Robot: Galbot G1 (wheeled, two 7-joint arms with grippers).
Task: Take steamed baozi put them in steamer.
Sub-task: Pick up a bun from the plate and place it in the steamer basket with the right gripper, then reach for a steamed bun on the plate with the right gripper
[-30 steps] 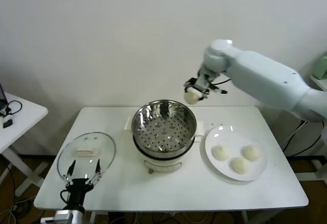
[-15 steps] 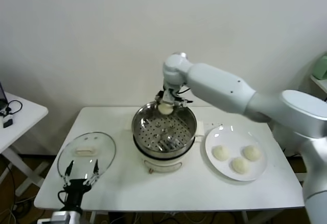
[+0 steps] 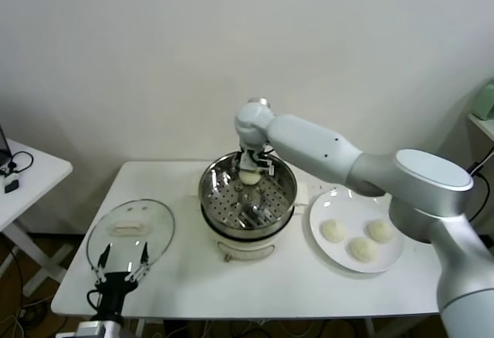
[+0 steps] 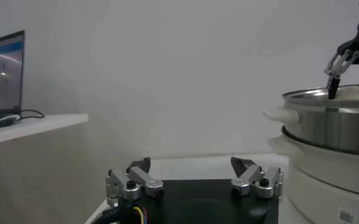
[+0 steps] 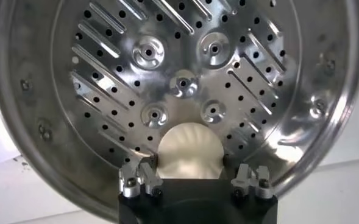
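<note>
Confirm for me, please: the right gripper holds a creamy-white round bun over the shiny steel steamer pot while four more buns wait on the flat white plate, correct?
Not quite: the head view shows three creamy-white round buns on the flat white plate, not four. The rest stands: the right gripper holds a bun over the shiny steel steamer pot, as the right wrist view confirms.
</note>
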